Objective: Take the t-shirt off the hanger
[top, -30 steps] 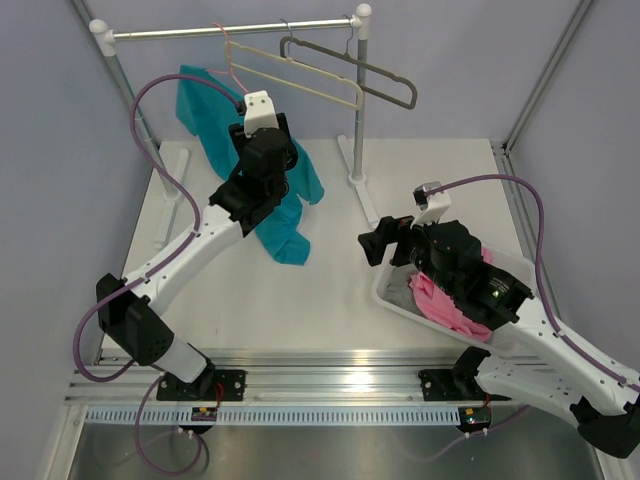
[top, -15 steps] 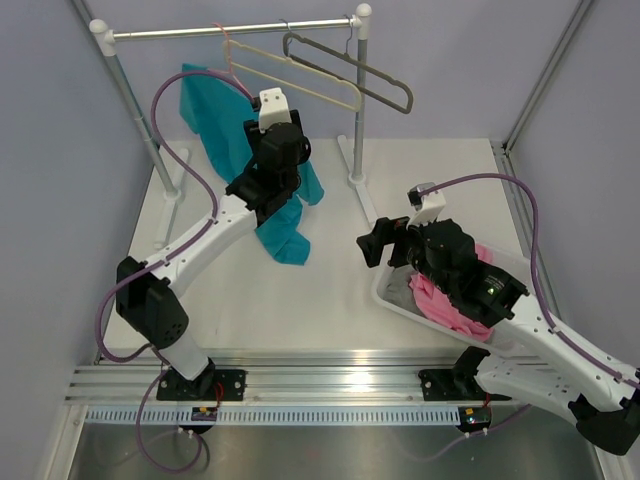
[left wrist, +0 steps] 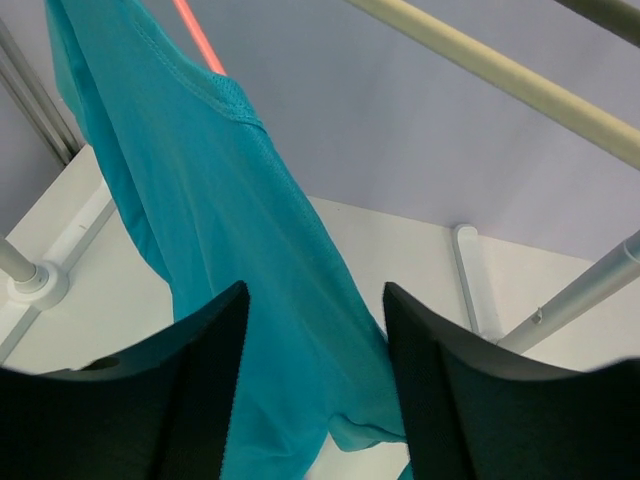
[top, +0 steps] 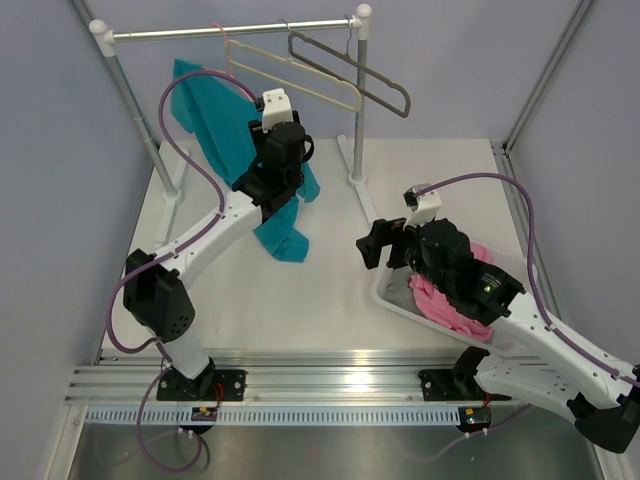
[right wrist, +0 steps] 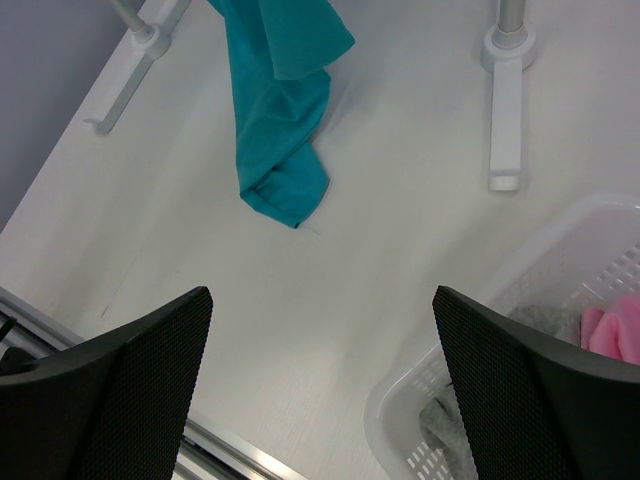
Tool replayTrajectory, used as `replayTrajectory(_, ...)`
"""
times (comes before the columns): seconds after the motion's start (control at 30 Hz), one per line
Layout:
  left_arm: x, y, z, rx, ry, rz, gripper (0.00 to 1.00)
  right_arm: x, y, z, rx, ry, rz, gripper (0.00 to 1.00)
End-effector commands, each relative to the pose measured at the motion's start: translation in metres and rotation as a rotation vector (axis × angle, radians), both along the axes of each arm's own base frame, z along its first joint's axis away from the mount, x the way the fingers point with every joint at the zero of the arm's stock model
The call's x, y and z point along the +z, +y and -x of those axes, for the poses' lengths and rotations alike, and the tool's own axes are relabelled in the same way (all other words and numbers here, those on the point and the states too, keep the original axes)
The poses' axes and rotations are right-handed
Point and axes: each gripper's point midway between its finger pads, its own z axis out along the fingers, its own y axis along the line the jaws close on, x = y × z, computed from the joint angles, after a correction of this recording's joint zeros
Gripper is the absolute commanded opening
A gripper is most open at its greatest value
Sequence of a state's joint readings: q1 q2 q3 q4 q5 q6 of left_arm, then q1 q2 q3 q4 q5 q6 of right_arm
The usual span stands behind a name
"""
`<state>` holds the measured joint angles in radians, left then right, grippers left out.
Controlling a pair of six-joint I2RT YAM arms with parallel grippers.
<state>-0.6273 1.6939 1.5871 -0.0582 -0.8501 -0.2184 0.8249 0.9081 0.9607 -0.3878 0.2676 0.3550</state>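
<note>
The teal t-shirt (top: 215, 115) hangs from the thin pink hanger (top: 228, 58) on the rail, and its lower end is bunched on the table (top: 283, 240). My left gripper (top: 278, 130) is raised against the shirt's right side. In the left wrist view it (left wrist: 315, 330) is open, the t-shirt (left wrist: 220, 200) hangs just beyond and between the fingers, and the pink hanger wire (left wrist: 197, 35) shows at the top. My right gripper (top: 375, 245) hovers open over bare table, and the right wrist view (right wrist: 320, 330) shows nothing between its fingers. The shirt's tail (right wrist: 280, 150) lies ahead of it.
A beige hanger (top: 300, 85) and a dark grey hanger (top: 360, 75) hang on the same rail (top: 180, 32), beside the rack post (top: 357, 110). A white basket (top: 400, 300) at the right holds a pink cloth (top: 445, 305) and a grey cloth (right wrist: 450, 430). The rack foot (right wrist: 505, 120) lies on the table.
My left arm has moved a little to the right, bringing its gripper slightly lower along the shirt. The grey hanger has swung slightly. The right arm has barely moved.
</note>
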Motion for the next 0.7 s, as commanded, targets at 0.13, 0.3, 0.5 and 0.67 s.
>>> replayTrajectory(0.13, 0.019, 0.025, 0.007, 0.08, -0.056, 0.044, 0.53, 0.021, 0.007, 0.002, 0.036, -0.037, -0.02, 1.0)
replayTrajectory(0.3, 0.01, 0.043, 0.019, 0.115, -0.025, 0.011, 0.5, 0.023, 0.006, 0.002, 0.036, -0.042, -0.023, 1.0)
replayTrajectory(0.5, 0.016, 0.058, 0.04, 0.101, -0.021, -0.006, 0.37, 0.021, 0.007, 0.001, 0.036, -0.039, -0.02, 0.99)
replayTrajectory(0.67, 0.03, 0.069, 0.054, 0.103, -0.031, -0.02, 0.1, 0.018, 0.007, -0.001, 0.026, -0.033, -0.009, 1.0)
